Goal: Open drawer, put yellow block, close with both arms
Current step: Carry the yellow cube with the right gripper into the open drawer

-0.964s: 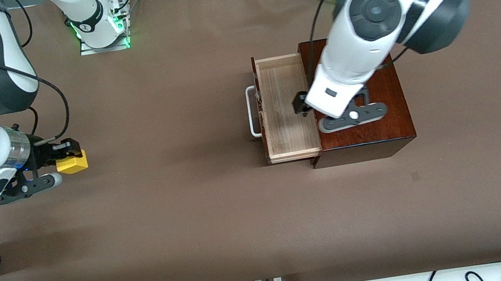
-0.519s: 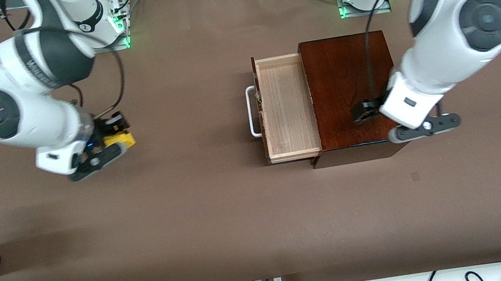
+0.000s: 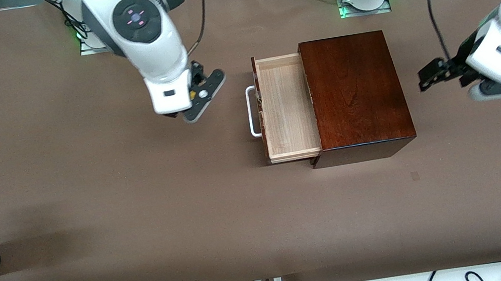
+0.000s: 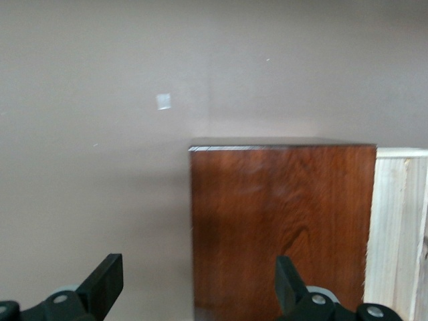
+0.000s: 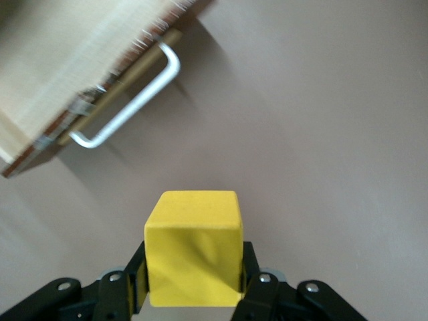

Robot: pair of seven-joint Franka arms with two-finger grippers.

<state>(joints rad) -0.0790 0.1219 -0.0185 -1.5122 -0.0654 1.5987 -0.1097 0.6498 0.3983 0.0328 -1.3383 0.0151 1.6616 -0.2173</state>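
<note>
Drawer point(image 3: 286, 107): pulled out of the mahogany box point(image 3: 354, 94) toward the right arm's end of the table; its pale wood tray lies bare inside; the dark front with the white bar handle point(image 3: 252, 112) faces the right arm's end; in the right wrist view the handle point(image 5: 127, 100) and a corner of the tray point(image 5: 67, 60) show past the block.

Yellow block point(image 5: 194, 247): up in the air, pinched between the right gripper's two fingers, which press on its two side faces; it is over bare table, near the drawer handle but not over the tray; in the front view it is almost wholly hidden under the wrist.

Right gripper point(image 3: 195, 94): clamped tight on the yellow block; it hangs over the table between the right arm's base and the drawer front.

Left gripper point(image 3: 431, 75): fingers spread wide with nothing between them; it hangs over bare table just beside the box, at the left arm's end; in the left wrist view its fingertips point(image 4: 107, 281) stand apart, with the box top point(image 4: 281, 221) and an edge of the tray point(image 4: 398, 234) in sight.

Table point(image 3: 91, 211): brown cover; the box stands on it toward the left arm's end.
</note>
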